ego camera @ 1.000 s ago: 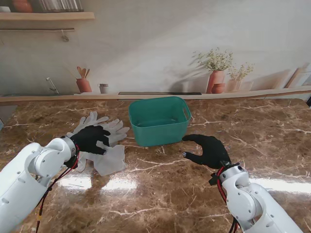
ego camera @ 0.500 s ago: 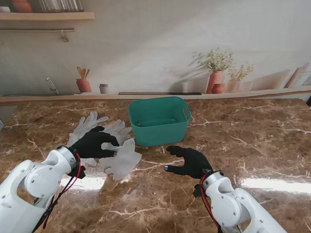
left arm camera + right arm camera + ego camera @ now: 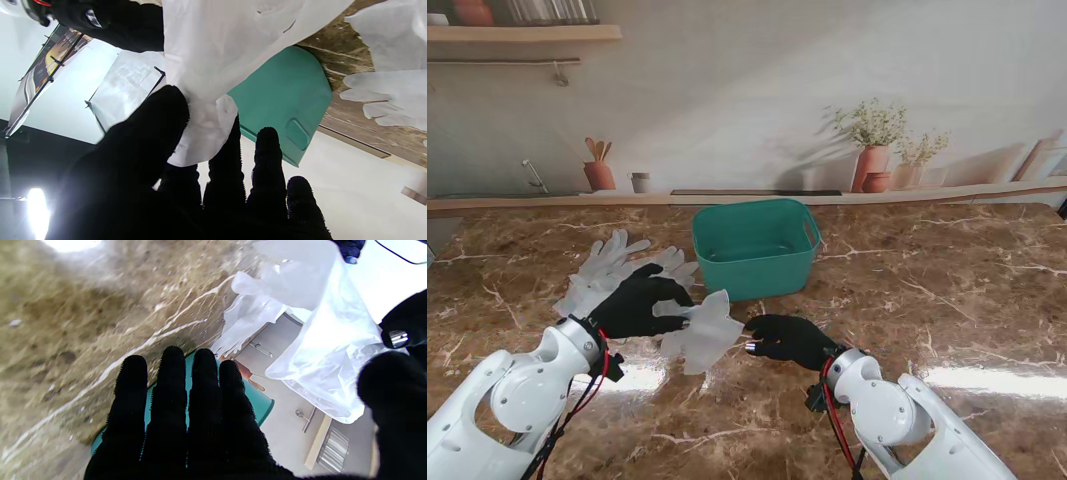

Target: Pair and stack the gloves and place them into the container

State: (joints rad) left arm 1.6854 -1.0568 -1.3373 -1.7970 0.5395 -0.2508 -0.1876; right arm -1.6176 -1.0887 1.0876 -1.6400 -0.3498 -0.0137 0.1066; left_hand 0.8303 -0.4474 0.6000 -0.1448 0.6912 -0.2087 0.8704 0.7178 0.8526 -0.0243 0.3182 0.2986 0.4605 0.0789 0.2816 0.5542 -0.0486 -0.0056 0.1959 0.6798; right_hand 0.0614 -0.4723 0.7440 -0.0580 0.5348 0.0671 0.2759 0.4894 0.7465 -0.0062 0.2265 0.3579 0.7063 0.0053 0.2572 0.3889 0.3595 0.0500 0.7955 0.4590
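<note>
Near the middle of the brown marble-patterned surface (image 3: 947, 280), just in front of the teal plastic container (image 3: 755, 247), both black-gloved robot hands meet. Left robot hand (image 3: 639, 305): arm rises from the left corner, forearm angled inward, palm down, thumb and fingers clamped on the cuff end of 1 translucent white disposable glove (image 3: 702, 330). Left wrist view confirms the pinch, thumb (image 3: 156, 116) pressed against the film with fingers behind it. Held glove hangs lifted off the surface, spread toward the right robot hand.

Right robot hand (image 3: 787, 338): arm rises from the right corner, wrist bent inward, fingers extended flat and close together, thumb apart, its tip at the held glove's far edge. Holds nothing that I can see; contact with the glove cannot be told.

Remaining pale gloves (image 3: 612, 262) lie in a loose pile on the surface, left of the container and farther from me than the left robot hand.
</note>
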